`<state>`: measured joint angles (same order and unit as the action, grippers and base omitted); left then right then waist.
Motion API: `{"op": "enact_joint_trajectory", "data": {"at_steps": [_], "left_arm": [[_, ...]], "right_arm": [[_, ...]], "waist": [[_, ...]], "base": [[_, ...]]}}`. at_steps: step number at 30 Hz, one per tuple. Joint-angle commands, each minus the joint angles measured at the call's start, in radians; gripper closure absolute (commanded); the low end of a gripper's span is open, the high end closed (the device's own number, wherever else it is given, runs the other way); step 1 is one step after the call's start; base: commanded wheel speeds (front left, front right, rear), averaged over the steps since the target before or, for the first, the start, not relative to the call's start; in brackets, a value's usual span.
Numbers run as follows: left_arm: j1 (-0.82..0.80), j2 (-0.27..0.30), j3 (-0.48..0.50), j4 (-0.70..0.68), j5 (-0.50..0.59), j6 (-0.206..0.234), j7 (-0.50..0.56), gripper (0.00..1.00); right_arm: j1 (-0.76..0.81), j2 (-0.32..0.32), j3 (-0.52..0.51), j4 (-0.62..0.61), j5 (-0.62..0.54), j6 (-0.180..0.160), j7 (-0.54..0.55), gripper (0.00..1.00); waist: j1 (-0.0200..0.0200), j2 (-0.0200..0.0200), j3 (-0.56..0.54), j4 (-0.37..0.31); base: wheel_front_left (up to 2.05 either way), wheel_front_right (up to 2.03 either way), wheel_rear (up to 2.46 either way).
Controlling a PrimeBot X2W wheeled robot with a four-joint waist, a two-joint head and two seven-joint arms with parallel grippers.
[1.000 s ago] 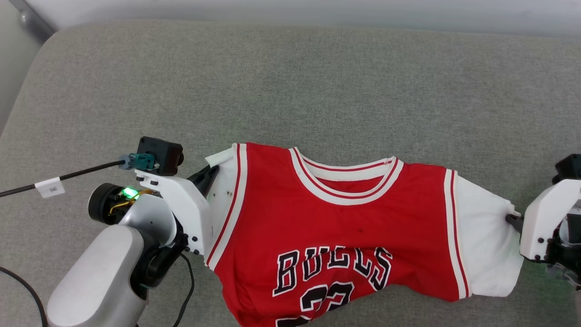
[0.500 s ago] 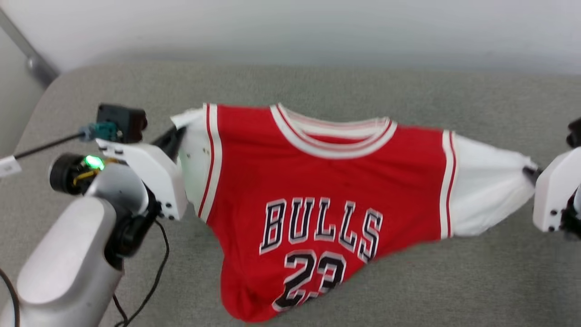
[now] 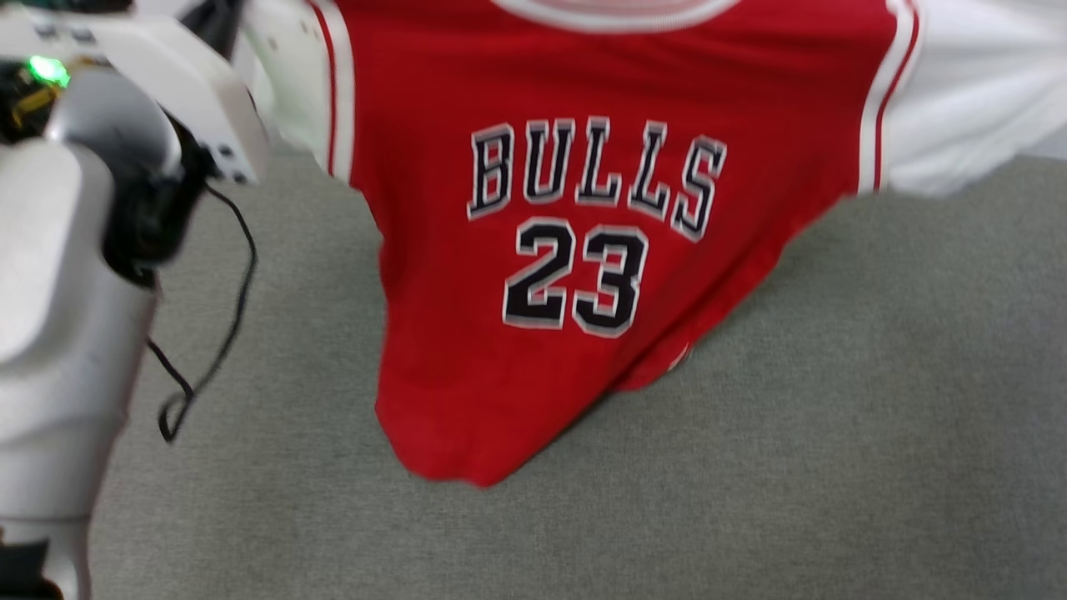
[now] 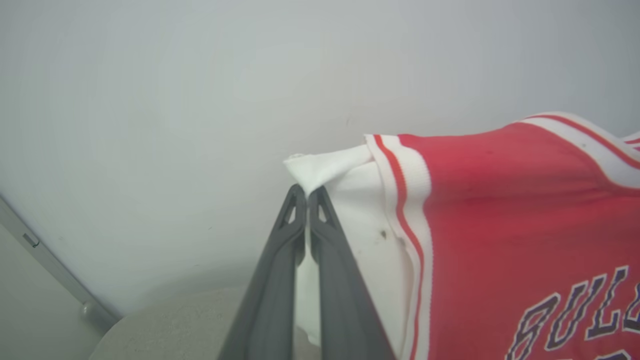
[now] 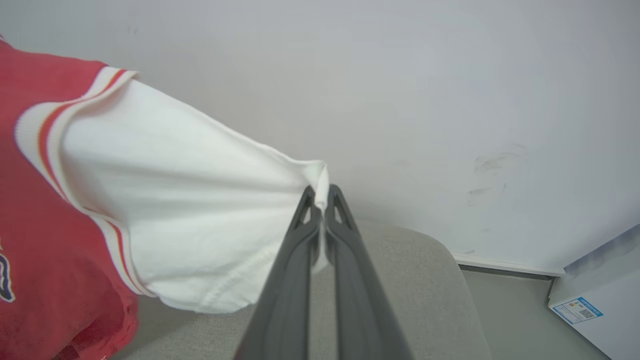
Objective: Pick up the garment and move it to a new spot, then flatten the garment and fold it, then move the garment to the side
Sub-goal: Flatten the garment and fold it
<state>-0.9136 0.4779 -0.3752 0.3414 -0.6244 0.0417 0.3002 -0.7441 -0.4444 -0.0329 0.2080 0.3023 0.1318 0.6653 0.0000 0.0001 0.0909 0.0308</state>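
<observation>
one garment (image 3: 583,275), two grippers: left gripper (image 4: 307,192), right gripper (image 5: 320,193); one cable (image 3: 218,350), one cushion (image 3: 834,467).

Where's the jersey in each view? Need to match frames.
Head view: garment spans top centre, hem hanging down.
Left wrist view: right side, sleeve tip pinched in left gripper.
Right wrist view: left side, other sleeve pinched in right gripper.
Shared landmark: grey cushion.
</observation>
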Motion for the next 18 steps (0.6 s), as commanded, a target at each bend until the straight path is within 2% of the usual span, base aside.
{"op": "enact_joint_trajectory", "data": {"at_steps": [1, 7, 18], "left_arm": [[-0.04, 0.009, 0.014, 0.023, 0.0, -0.002, -0.008, 1.0], [-0.261, 0.013, 0.045, 0.139, 0.027, -0.009, -0.06, 1.0], [-0.615, 0.018, 0.07, 0.24, 0.111, 0.024, -0.197, 1.0]], "right_arm": [[-0.039, -0.016, -0.003, 0.012, -0.012, -0.002, -0.013, 1.0], [-0.268, -0.014, 0.026, 0.075, -0.035, -0.002, -0.099, 1.0], [-0.656, 0.042, 0.082, 0.194, -0.14, -0.002, -0.279, 1.0]], "waist": [[0.0, -0.0001, 0.028, -0.014], [0.0, -0.0001, 0.141, -0.049], [0.0, -0.0001, 0.374, -0.111]], "base": [[0.0, 0.0, 0.0], [0.0, 0.0, 0.0], [0.0, 0.0, 0.0]]}}
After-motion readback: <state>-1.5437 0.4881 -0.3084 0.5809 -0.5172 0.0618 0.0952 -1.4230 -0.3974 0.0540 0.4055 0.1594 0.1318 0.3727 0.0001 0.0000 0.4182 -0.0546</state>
